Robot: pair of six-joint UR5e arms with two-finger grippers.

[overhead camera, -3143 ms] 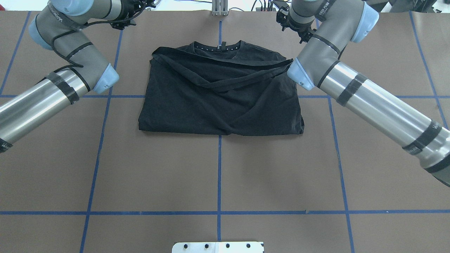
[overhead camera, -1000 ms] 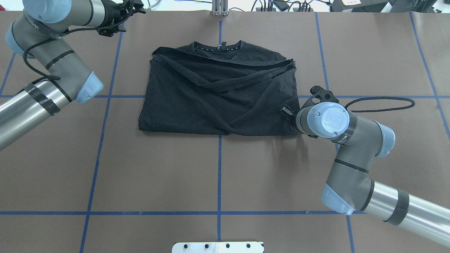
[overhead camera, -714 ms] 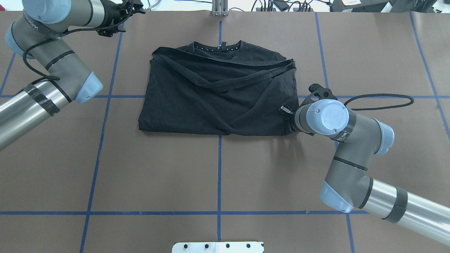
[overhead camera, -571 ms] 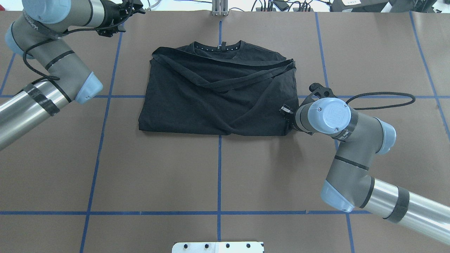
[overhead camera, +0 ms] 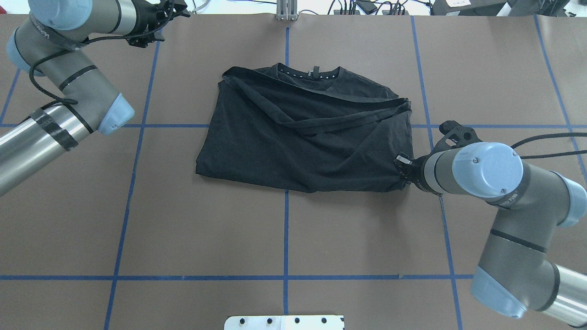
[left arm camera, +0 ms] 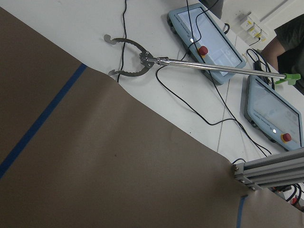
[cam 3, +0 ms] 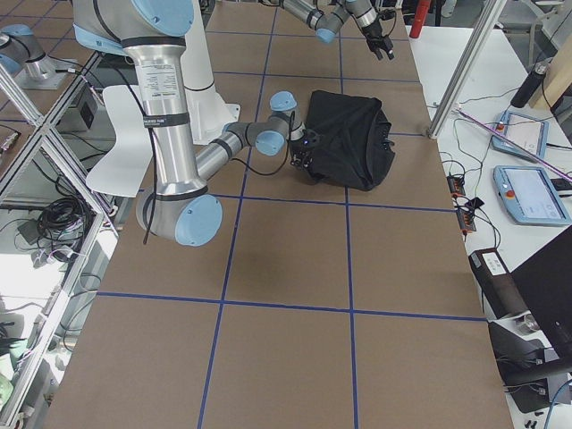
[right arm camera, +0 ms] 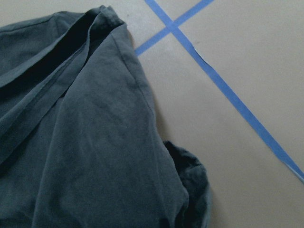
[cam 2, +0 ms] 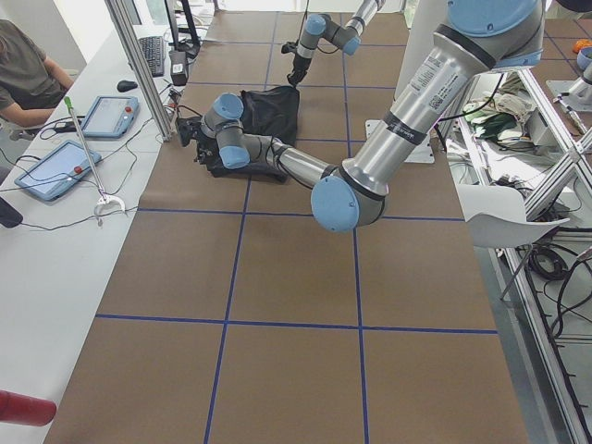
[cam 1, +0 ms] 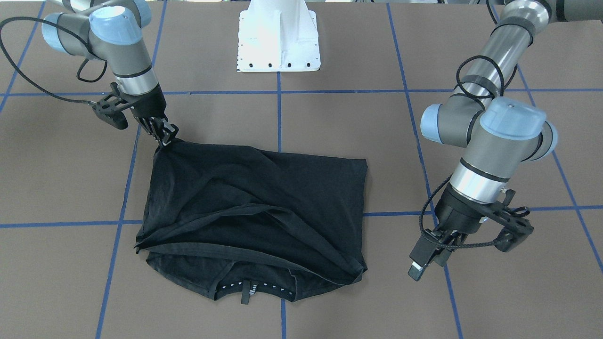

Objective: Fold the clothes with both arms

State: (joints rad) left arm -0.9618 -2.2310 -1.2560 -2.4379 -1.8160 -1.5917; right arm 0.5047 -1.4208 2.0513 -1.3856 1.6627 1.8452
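Observation:
The black T-shirt lies folded on the brown table, sleeves crossed over its body, collar at the far edge. Its logo is hidden. It also shows in the front view and the right wrist view. My right gripper is shut on the shirt's near right corner, low at the table; in the front view it pinches that bunched corner. My left gripper hangs above bare table beyond the shirt's far left side, open and empty. The left wrist view shows only table and desk.
The white base plate stands at the robot's side of the table. Blue tape lines cross the brown cover. An aluminium post stands at the far edge. A grabber tool and tablets lie on the desk beyond.
My right arm came down from the far side to the shirt's near right corner, shut on it and dragged the whole shirt to the right. The left arm has stayed still for the last second.

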